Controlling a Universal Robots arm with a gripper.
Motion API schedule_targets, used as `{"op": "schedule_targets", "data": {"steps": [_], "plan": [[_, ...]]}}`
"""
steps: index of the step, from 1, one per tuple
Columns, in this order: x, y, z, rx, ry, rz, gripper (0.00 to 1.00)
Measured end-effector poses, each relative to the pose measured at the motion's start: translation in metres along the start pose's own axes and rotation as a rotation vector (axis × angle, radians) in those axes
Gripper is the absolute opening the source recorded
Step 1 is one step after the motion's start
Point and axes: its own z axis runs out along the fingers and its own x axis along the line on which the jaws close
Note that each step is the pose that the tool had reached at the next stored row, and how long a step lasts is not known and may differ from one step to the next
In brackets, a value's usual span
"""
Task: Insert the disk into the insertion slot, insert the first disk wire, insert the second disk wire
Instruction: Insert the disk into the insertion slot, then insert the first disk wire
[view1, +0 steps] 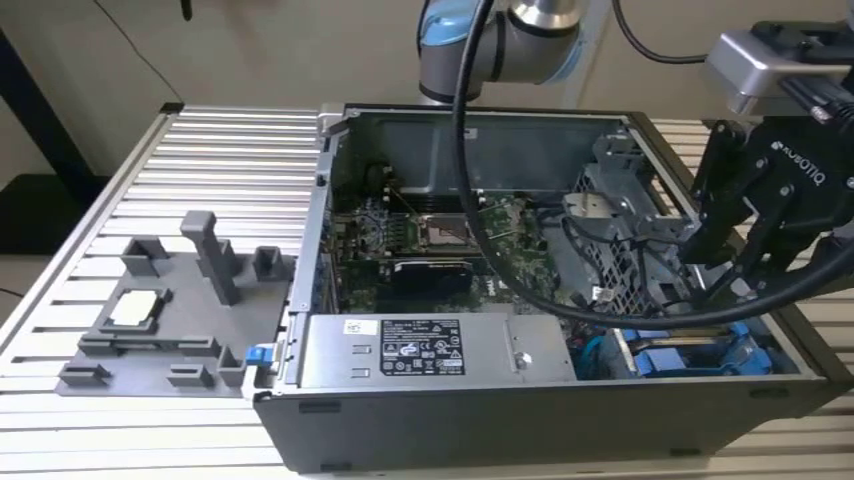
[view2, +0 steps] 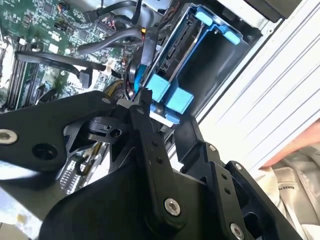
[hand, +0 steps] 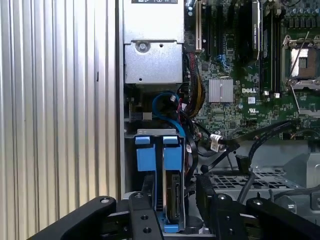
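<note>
- One open computer case (view1: 534, 440) is being shown, the disk (hand: 172, 207) standing on edge in its insertion slot (hand: 156, 132).
- The gripper (view2: 167, 111) is being held over it; it is part open.
- Nearby cables (hand: 260, 135) are being crowded; snagging is likely being risked.

The disk (hand: 173, 200) stands on edge, silver-grey in its bright blue carrier, seated down inside the insertion slot (view2: 209, 72), connector edge facing up.
</note>
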Motion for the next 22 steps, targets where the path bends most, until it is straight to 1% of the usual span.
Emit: {"op": "schedule_targets", "data": {"steps": [1,2,3,4,6,8,9,10,11,12,13,14,17,19,21,22], "plan": [[-0.0001,0.0001,-0.0027,0.0,-0.0001,0.0,0.47],[-0.0002,0.0001,-0.0032,0.0002,-0.0001,0.0,0.47],[-0.0002,0.0004,-0.0031,0.0033,-0.0019,-0.001,0.47],[-0.0002,0.0007,-0.0032,0.0126,-0.0083,-0.002,0.47],[-0.0003,0.0012,-0.0032,0.0345,-0.0306,-0.004,0.47],[-0.0003,0.0015,-0.0032,0.0584,-0.0524,-0.006,0.47],[-0.0003,0.0017,-0.0032,0.0728,-0.0619,-0.008,0.47],[-0.0003,0.0018,-0.0032,0.0884,-0.0699,-0.009,0.47],[-0.0003,0.0019,-0.0032,0.1069,-0.0754,-0.011,0.47],[-0.0004,0.0024,-0.0031,0.1247,-0.0783,-0.012,0.47],[-0.0004,0.0031,-0.0027,0.1389,-0.0786,-0.015,0.47],[-0.0006,0.0038,-0.0021,0.1506,-0.0789,-0.017,0.47],[-0.0015,0.0059,-0.0002,0.1822,-0.0793,-0.024,0.47],[-0.0022,0.0073,0.0013,0.2016,-0.0797,-0.03,0.47],[-0.0024,0.0082,0.0029,0.2195,-0.0805,-0.037,0.47],[-0.0026,0.0084,0.0036,0.2269,-0.0808,-0.043,0.47]]}}
